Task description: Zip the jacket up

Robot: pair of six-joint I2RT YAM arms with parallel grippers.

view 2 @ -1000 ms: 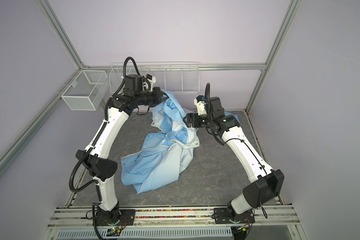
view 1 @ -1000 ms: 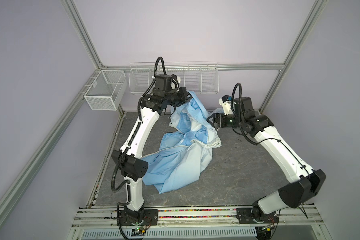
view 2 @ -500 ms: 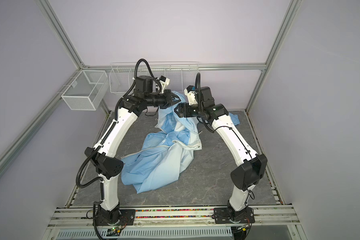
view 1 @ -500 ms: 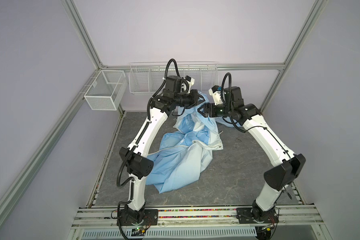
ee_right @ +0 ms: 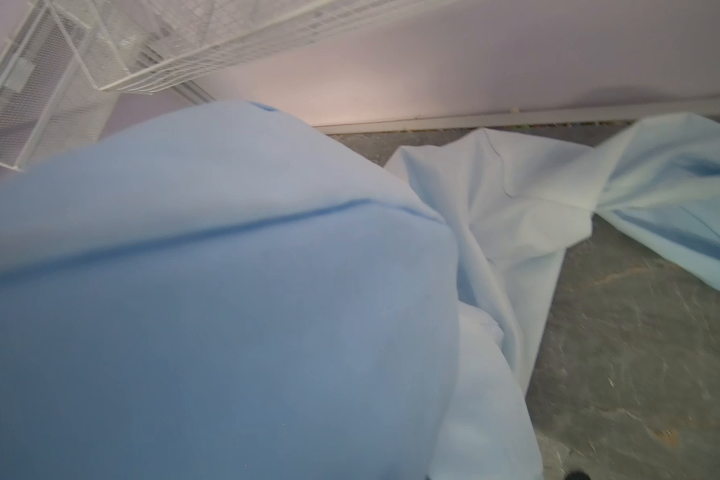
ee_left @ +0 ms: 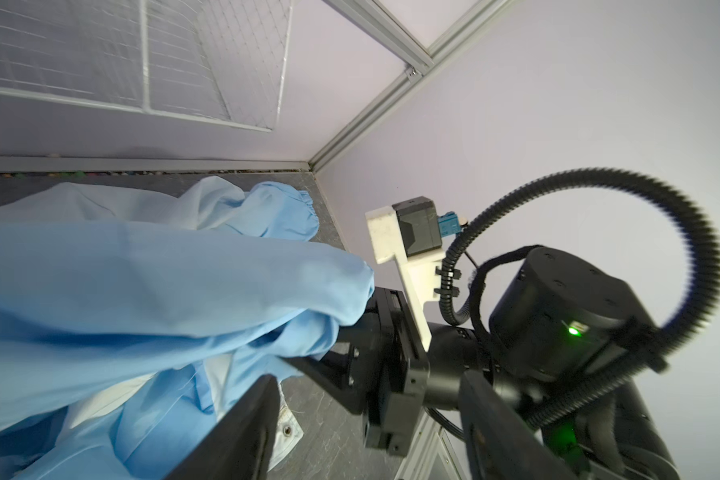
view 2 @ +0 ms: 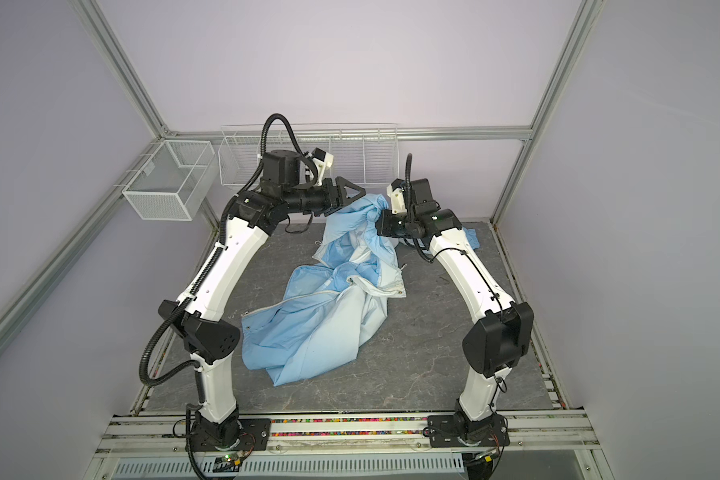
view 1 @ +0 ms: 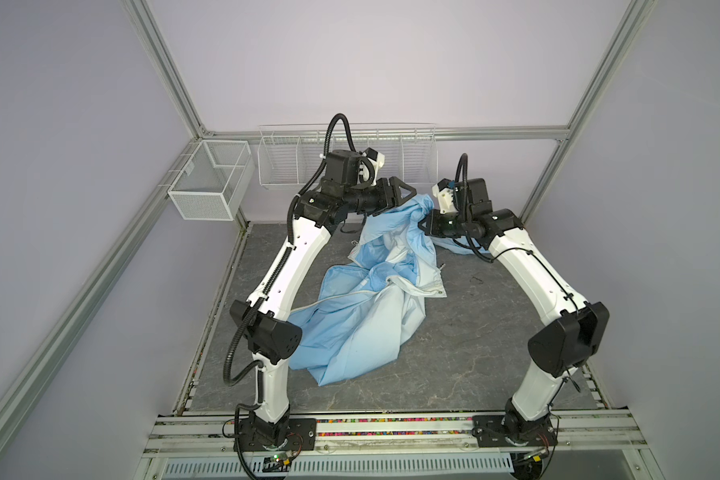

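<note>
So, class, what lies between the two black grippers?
A raised bunch of the thin light-blue jacket spans from left gripper to right gripper, in both top views.

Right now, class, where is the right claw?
In both top views the right claw is back centre, right of the left claw, shut on the lifted jacket.

White link shells (view 1: 304, 253) alternate with black joint housings (view 1: 273, 334); ribbed black cable hoses (ee_left: 587, 176) arch at each wrist; camera brackets (ee_left: 385, 232) are white; a green light (ee_left: 573, 331) glows.

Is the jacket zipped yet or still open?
Open, not zipped. The jacket is crumpled, front parted, one white zipper edge running free with lining showing beside it.
</note>
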